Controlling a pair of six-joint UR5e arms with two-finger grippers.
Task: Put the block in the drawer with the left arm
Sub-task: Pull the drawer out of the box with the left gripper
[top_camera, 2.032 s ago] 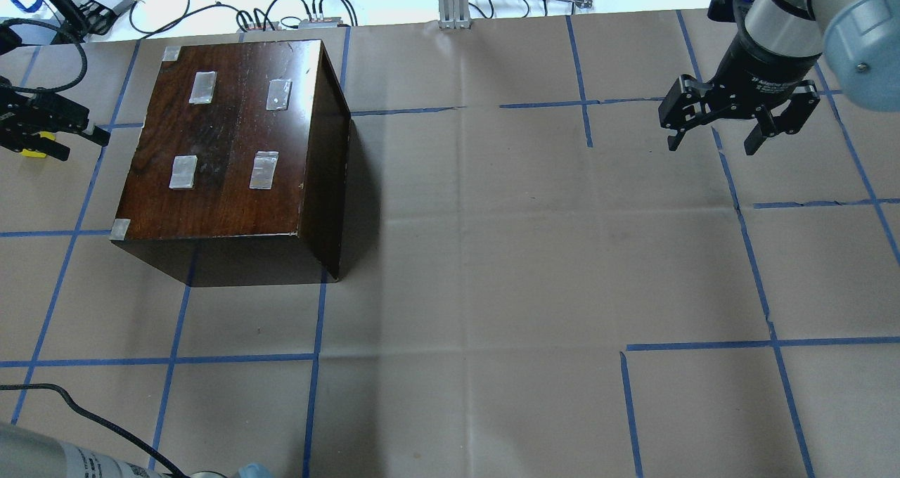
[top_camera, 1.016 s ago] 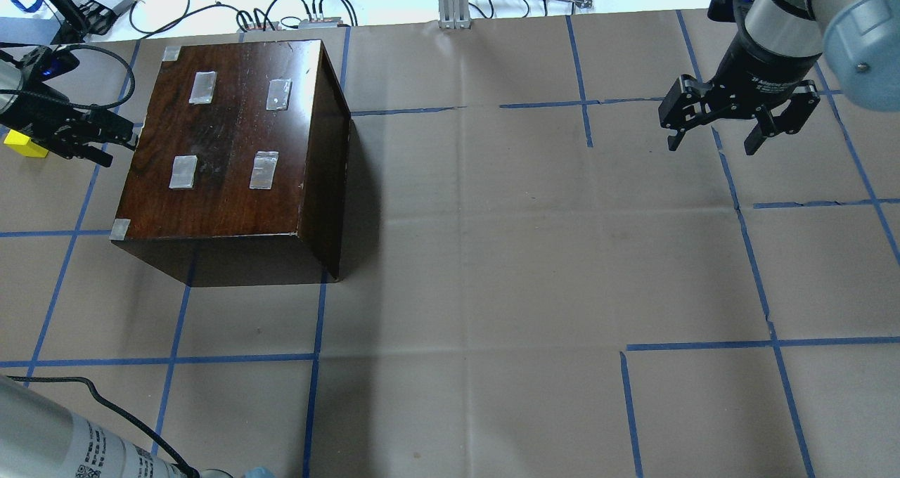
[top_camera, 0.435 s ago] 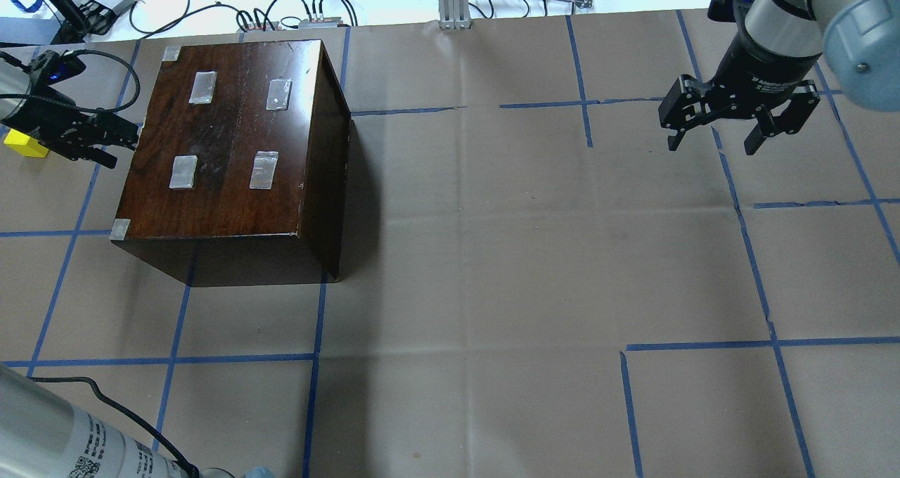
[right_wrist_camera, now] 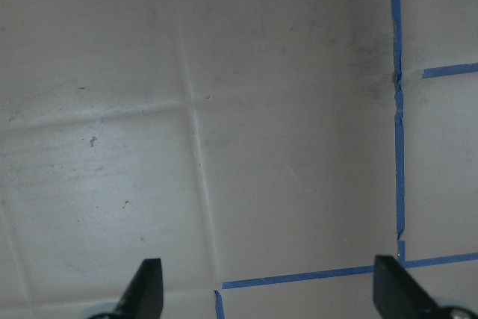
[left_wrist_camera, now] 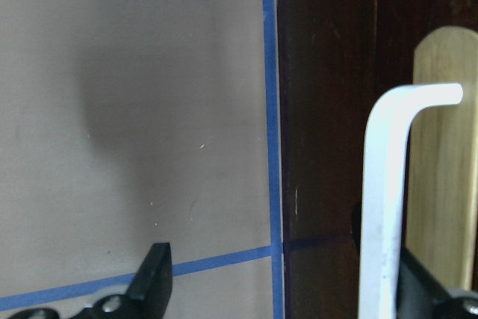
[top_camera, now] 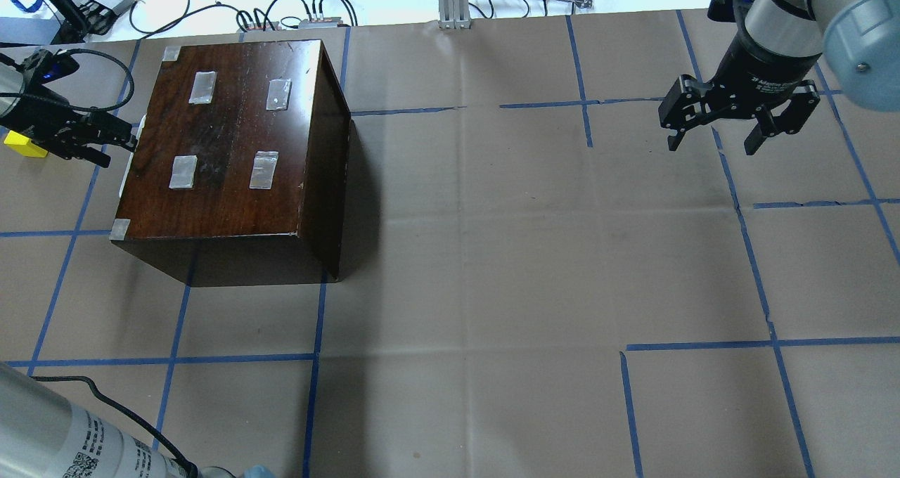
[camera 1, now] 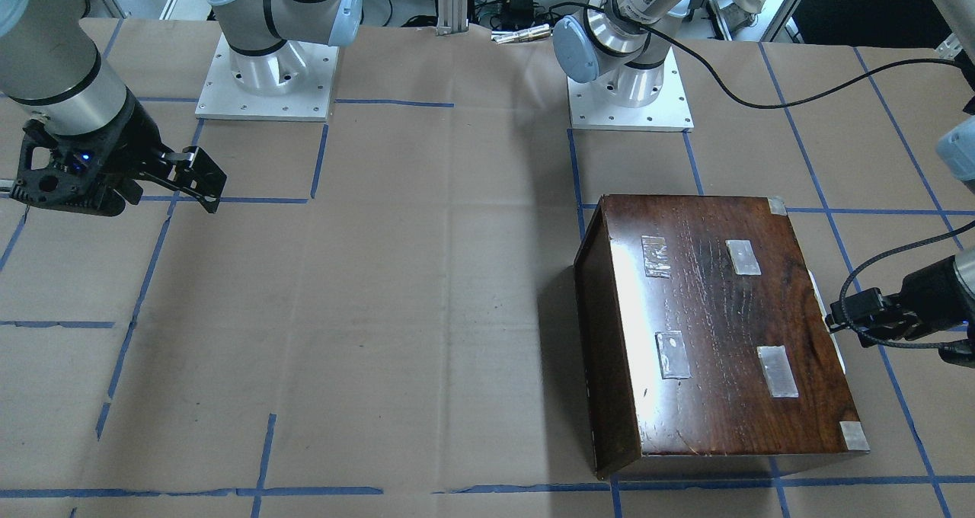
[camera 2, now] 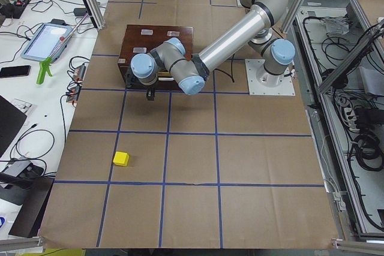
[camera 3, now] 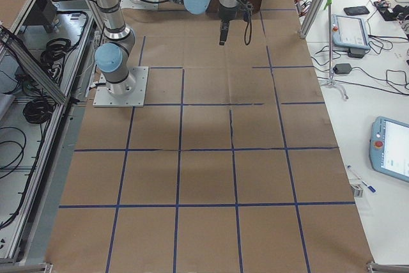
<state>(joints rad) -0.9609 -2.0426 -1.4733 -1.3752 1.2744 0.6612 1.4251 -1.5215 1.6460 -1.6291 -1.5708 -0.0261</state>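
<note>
The yellow block lies on the paper left of the dark wooden box; it also shows in the exterior left view. My left gripper is at the box's left face, with its jaws open. In the left wrist view the drawer's white handle stands between the fingers, close to the right one, on the dark front panel. A pale strip of the drawer sticks out a little from the box. My right gripper hangs open and empty at the far right.
Brown paper with blue tape lines covers the table. Cables and small devices lie along the far edge. An aluminium post stands at the back centre. The left arm's black cable trails over the table.
My left gripper came from beside the block to the box's left face, then drew back slightly to the left. A pale strip of the drawer now shows. The right arm has not moved.
</note>
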